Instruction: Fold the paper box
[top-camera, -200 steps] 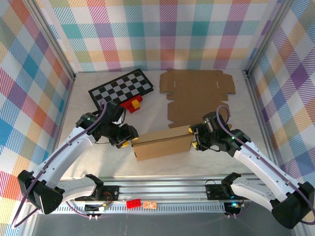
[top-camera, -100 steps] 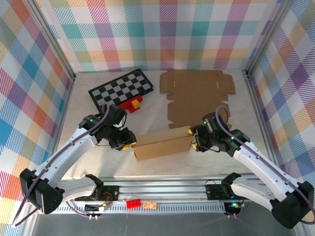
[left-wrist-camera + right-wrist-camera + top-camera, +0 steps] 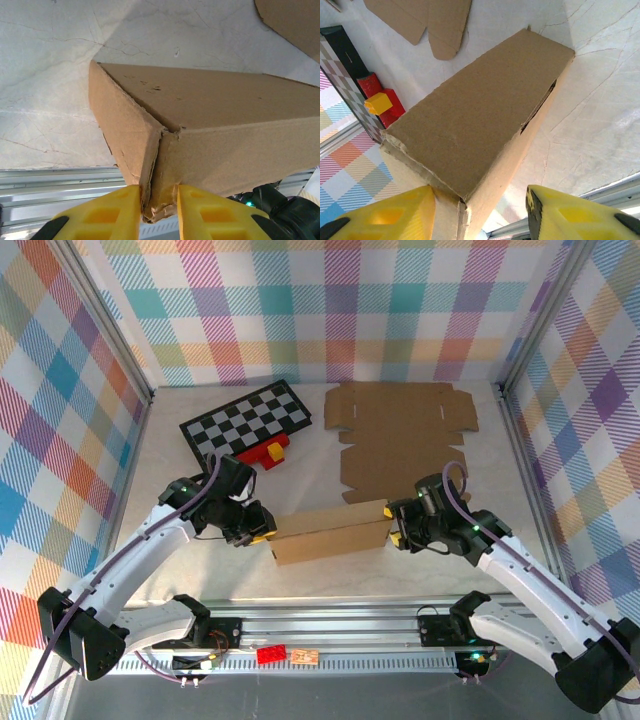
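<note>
The paper box (image 3: 330,532) is a folded brown carton lying lengthwise on the table near the front edge. My left gripper (image 3: 262,533) is at its left end. In the left wrist view the gripper (image 3: 159,210) has both yellow fingers (image 3: 112,215) pressed on the torn corner flap of the box (image 3: 215,125), so it is shut on it. My right gripper (image 3: 397,525) is at the box's right end. In the right wrist view this gripper (image 3: 480,215) straddles the box (image 3: 480,115) corner. One finger (image 3: 385,215) touches the cardboard, while the other finger (image 3: 570,215) stands apart from it, so the gripper is open.
A flat unfolded cardboard sheet (image 3: 400,435) lies at the back right. A black-and-white checkerboard (image 3: 247,422) lies at the back left, with a red and yellow block (image 3: 267,451) at its near edge. Plaid walls enclose the table, and a metal rail (image 3: 330,640) runs along the front.
My left gripper has closed down onto the box's left corner flap. The right gripper's jaws have narrowed a little around the right end. The box has barely shifted.
</note>
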Robot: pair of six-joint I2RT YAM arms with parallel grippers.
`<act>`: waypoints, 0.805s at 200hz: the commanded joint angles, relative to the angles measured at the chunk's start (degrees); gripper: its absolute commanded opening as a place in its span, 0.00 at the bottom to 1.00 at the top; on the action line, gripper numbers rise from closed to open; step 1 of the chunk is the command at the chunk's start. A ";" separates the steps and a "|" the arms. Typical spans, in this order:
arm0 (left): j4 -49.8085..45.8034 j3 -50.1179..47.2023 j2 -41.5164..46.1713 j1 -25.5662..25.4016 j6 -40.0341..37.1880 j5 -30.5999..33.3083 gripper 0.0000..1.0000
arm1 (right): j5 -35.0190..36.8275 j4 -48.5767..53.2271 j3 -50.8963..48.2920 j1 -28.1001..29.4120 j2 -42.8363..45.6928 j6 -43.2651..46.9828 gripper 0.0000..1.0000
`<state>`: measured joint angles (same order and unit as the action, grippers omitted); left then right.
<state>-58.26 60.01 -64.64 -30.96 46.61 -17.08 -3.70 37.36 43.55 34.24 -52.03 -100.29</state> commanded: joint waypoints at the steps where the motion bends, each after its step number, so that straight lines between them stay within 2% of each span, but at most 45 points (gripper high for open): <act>1: -1.59 -1.38 0.14 0.64 -1.32 1.17 0.23 | 1.62 9.30 -0.39 0.04 -1.48 1.10 0.51; 15: -1.56 -1.30 0.05 0.64 -1.51 1.00 0.22 | 3.98 9.97 4.35 -0.03 -2.30 5.54 0.55; 30: -1.57 -1.13 -0.01 0.64 -1.75 0.82 0.21 | 5.84 13.08 10.28 -0.05 -4.25 8.70 0.66; 48: -1.99 -0.67 -0.13 0.64 -2.04 0.82 0.20 | 3.36 14.41 14.11 -1.02 -6.77 8.35 0.77; 74: -2.27 -0.24 -0.16 0.64 -2.27 0.90 0.19 | -3.58 15.06 15.79 -2.76 -10.69 3.64 0.80; 88: -2.29 -0.02 -0.31 0.64 -2.42 0.92 0.18 | -5.06 14.49 15.47 -3.19 -11.74 2.49 0.82; 104: -2.27 0.25 -0.48 0.64 -2.55 0.87 0.18 | -6.27 14.47 14.57 -4.18 -12.46 1.81 0.89; 133: -2.38 0.25 -0.44 0.64 -2.83 0.82 0.17 | -7.20 10.04 12.10 -6.97 -12.77 2.21 0.91; 161: -2.65 0.37 -0.71 0.64 -3.20 0.67 0.17 | -9.69 8.86 13.74 -9.50 -15.81 5.87 0.91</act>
<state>-58.28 60.03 -64.64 -30.96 44.51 -17.10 -10.02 47.92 56.31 26.39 -65.67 -96.73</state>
